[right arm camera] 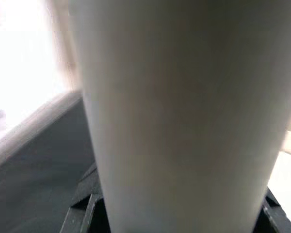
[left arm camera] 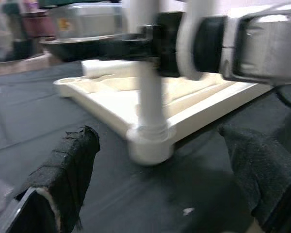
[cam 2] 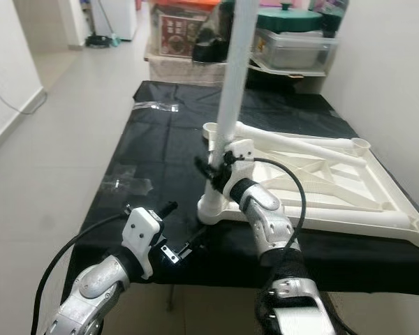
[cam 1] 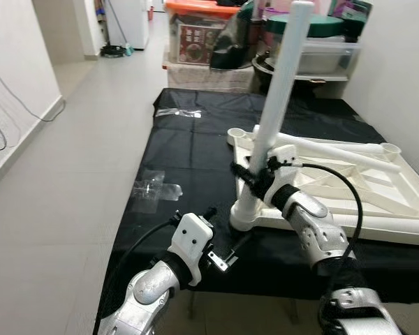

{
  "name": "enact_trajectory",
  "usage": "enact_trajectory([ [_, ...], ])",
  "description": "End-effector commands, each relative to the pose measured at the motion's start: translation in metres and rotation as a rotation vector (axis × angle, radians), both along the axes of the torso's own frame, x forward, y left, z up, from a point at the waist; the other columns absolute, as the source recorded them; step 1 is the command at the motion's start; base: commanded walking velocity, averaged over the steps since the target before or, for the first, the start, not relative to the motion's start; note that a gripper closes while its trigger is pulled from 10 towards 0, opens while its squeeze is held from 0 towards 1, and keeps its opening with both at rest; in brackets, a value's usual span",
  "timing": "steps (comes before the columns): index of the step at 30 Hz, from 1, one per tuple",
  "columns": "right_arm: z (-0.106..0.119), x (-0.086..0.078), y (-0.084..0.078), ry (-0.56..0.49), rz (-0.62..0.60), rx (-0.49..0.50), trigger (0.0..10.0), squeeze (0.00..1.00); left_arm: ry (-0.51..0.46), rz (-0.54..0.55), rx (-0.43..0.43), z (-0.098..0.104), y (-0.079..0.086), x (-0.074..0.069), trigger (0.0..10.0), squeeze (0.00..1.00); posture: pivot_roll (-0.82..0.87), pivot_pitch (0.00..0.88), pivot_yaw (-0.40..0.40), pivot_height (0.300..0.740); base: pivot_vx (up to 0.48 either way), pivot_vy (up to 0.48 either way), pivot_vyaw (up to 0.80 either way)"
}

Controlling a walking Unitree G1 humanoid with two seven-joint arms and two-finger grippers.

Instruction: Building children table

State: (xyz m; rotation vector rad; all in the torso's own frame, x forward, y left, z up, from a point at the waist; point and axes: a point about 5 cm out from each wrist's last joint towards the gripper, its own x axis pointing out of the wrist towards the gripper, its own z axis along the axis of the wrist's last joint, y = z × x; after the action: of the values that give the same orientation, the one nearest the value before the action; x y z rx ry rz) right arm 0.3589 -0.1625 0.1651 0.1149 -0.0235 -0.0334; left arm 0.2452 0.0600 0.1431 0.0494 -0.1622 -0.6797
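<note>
left gripper (cam 1: 227, 252) nearest, low at the front edge of the black-covered counter (cam 1: 195, 153), jaws spread wide with nothing between them; in the left wrist view its two black fabric-padded fingers (left arm camera: 70, 165) frame the corner socket from either side, apart from it. just beyond, the white plastic upturned children's tabletop (cam 1: 349, 188) lies flat on the counter's right half, ribbed underside up, round sockets at its corners. a long white plastic tube leg (cam 1: 276, 112) stands in the near-left corner socket (cam 1: 243, 216), leaning slightly right toward its top. right gripper (cam 1: 248, 174) on the lower part of that leg, jaws pinching it; right wrist view shows the pale tube up close between the black fingers. a second white leg (cam 1: 335, 148) lies loose across the tabletop's far side. clear plastic wrapper (cam 1: 153, 190) on the counter's left part, another clear scrap (cam 1: 178, 112) farther back. beyond the counter: clear storage bin with orange lid (cam 1: 199, 31), grey box with green-lidded pot (cam 1: 314, 31).
</note>
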Motion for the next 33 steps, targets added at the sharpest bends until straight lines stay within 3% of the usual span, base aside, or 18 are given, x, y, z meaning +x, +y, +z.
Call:
enact_trajectory([
  [1,-0.004,-0.012,-0.036,0.026,-0.333,0.031,0.0,0.0,0.001,0.013,0.014,-0.004,0.002,0.0,10.0,0.0,0.1,0.0,-0.087,0.74,0.0,0.0,0.0],
  [5,-0.003,-0.02,-0.03,0.013,-0.47,0.069,0.0,0.0,-0.002,0.014,0.018,-0.005,0.001,0.0,10.0,0.0,0.11,0.0,-0.091,0.74,0.0,0.0,0.0],
  [8,0.0,-0.021,-0.024,0.0,-0.484,0.072,0.0,0.0,-0.002,0.013,0.018,-0.005,0.001,0.0,10.0,0.0,0.11,0.0,-0.091,0.74,0.0,0.0,0.0],
  [9,0.002,-0.018,-0.015,-0.02,-0.46,0.09,3.3,0.0,-0.002,0.012,0.018,-0.005,0.001,0.0,10.0,0.0,0.11,0.0,-0.092,0.74,0.0,0.0,0.0],
  [11,0.004,-0.017,-0.009,-0.033,-0.439,0.102,3.3,0.0,-0.002,0.012,0.018,-0.005,0.001,0.0,10.0,0.0,0.11,0.0,-0.092,0.74,0.0,0.0,0.0],
  [12,0.011,-0.012,0.008,-0.103,-0.299,0.096,10.0,1.0,-0.001,0.01,0.018,-0.005,0.001,0.0,10.0,0.0,0.11,0.0,-0.092,0.74,0.0,0.0,0.0],
  [15,0.011,-0.011,0.012,-0.118,-0.272,0.1,10.0,1.0,0.0,0.009,0.018,-0.005,0.001,0.0,10.0,0.0,0.11,0.0,-0.092,0.74,0.0,0.0,0.0],
  [16,0.01,-0.011,0.012,-0.142,-0.237,0.11,10.0,0.0,0.002,0.007,0.017,-0.005,0.0,0.0,10.0,0.0,0.11,0.0,-0.092,0.74,0.0,0.0,0.0],
  [20,0.007,-0.01,0.004,-0.183,-0.159,0.114,10.0,0.0,0.003,0.005,0.015,-0.005,0.0,0.0,10.0,0.0,0.11,0.0,-0.089,0.74,0.0,0.0,0.0],
  [21,0.007,-0.009,0.002,-0.19,-0.065,0.11,10.0,0.0,0.003,0.005,0.014,-0.004,0.0,0.001,10.0,0.0,0.11,0.0,-0.088,0.74,0.0,0.0,0.0],
  [22,0.007,-0.009,0.002,-0.19,-0.065,0.11,10.0,0.0,0.003,0.005,0.014,-0.004,0.0,0.001,10.0,0.0,0.11,0.0,-0.088,0.74,0.0,0.0,0.0],
  [23,0.005,-0.008,-0.002,-0.184,0.039,0.098,10.0,0.0,0.003,0.004,0.013,-0.004,-0.001,0.001,10.0,0.0,0.11,0.0,-0.088,0.74,0.0,0.0,0.0],
  [25,0.005,-0.008,-0.002,-0.184,0.039,0.098,10.0,0.0,0.003,0.004,0.013,-0.004,-0.001,0.001,10.0,0.0,0.11,0.0,-0.088,0.74,0.0,0.0,0.0],
  [26,0.005,-0.008,-0.011,-0.157,0.264,0.069,10.0,0.0,0.003,0.003,0.01,-0.003,-0.001,0.001,10.0,0.0,0.11,0.0,-0.085,0.74,0.0,0.0,0.0],
  [27,0.005,-0.008,-0.014,-0.136,0.363,0.067,10.0,0.0,0.003,0.003,0.01,-0.003,-0.001,0.001,10.0,0.0,0.11,0.0,-0.084,0.74,0.0,0.0,0.0],
  [28,0.005,-0.008,-0.014,-0.136,0.363,0.067,10.0,0.0,0.003,0.003,0.01,-0.003,-0.001,0.001,10.0,0.0,0.11,0.0,-0.084,0.74,0.0,0.0,0.0],
  [30,0.009,-0.008,-0.016,-0.117,0.505,0.066,10.0,0.0,0.003,0.001,0.009,-0.003,-0.001,0.001,10.0,0.0,0.11,0.0,-0.086,0.74,0.0,0.0,0.0],
  [33,0.009,-0.008,-0.016,-0.117,0.505,0.066,10.0,0.0,0.003,0.001,0.009,-0.003,-0.001,0.001,10.0,0.0,0.11,0.0,-0.086,0.74,0.0,0.0,0.0],
])
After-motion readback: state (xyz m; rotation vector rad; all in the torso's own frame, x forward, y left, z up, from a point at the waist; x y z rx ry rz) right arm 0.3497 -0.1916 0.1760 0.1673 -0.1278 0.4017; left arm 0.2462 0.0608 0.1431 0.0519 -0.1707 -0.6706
